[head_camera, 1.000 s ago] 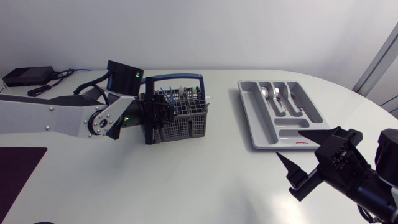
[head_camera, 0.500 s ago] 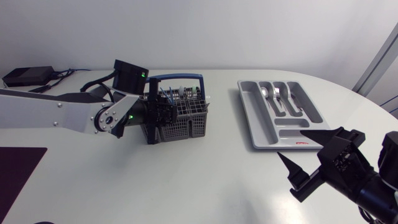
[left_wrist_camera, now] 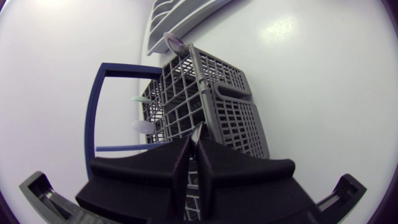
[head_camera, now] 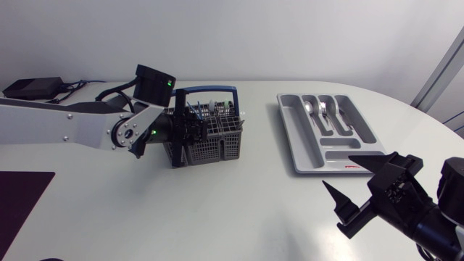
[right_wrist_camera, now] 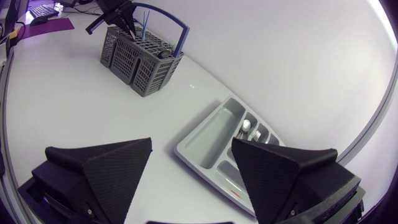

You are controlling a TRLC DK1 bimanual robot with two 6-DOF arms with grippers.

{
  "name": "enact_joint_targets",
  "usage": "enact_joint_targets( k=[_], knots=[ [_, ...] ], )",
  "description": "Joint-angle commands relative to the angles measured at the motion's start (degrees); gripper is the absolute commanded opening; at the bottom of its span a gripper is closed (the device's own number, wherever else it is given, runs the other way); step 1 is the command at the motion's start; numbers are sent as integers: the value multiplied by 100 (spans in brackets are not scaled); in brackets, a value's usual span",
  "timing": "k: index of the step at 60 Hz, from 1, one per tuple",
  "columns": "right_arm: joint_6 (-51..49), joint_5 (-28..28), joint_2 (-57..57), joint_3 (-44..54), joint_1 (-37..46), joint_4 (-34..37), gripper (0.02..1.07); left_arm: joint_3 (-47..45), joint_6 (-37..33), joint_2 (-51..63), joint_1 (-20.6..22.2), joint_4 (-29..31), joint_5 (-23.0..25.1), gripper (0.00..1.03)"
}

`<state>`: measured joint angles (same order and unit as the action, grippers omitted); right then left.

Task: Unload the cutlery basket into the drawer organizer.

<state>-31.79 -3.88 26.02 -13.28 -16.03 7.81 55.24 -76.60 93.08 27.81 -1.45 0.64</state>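
Observation:
The grey cutlery basket (head_camera: 212,142) with a blue handle stands left of centre and holds several pieces of cutlery. My left gripper (head_camera: 188,125) is at the basket's left end, reaching into it. In the left wrist view the left gripper (left_wrist_camera: 194,149) is shut on a thin silver piece of cutlery (left_wrist_camera: 197,132) standing up in the basket (left_wrist_camera: 221,106). The grey drawer organizer (head_camera: 339,155) lies at the right with a few silver pieces (head_camera: 323,110) in its long slots. My right gripper (head_camera: 337,170) hangs open near the front right, empty; its own view shows the right gripper (right_wrist_camera: 191,146) over the organizer (right_wrist_camera: 208,140).
A black box (head_camera: 32,88) with cables sits at the back left corner. A dark mat (head_camera: 20,194) lies at the front left edge. The basket (right_wrist_camera: 140,56) and the left arm show far off in the right wrist view.
My left gripper has shifted slightly to the right at the basket's end and its fingers have closed on the cutlery piece. The right arm has barely moved.

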Motion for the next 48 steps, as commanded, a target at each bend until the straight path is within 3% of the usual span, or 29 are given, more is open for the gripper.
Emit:
enact_joint_targets(
  k=[1,27,48],
  knots=[
    [-99,-25,-27,168,-32,-34,95,250,-180,-44,22,304,23,6],
    [-90,-25,-247,159,-119,98,95,487,-180,-818,40,1051,41,6],
    [-3,1,-871,-43,-251,625,95,338,505,-1837,233,1332,67,6]
  ],
)
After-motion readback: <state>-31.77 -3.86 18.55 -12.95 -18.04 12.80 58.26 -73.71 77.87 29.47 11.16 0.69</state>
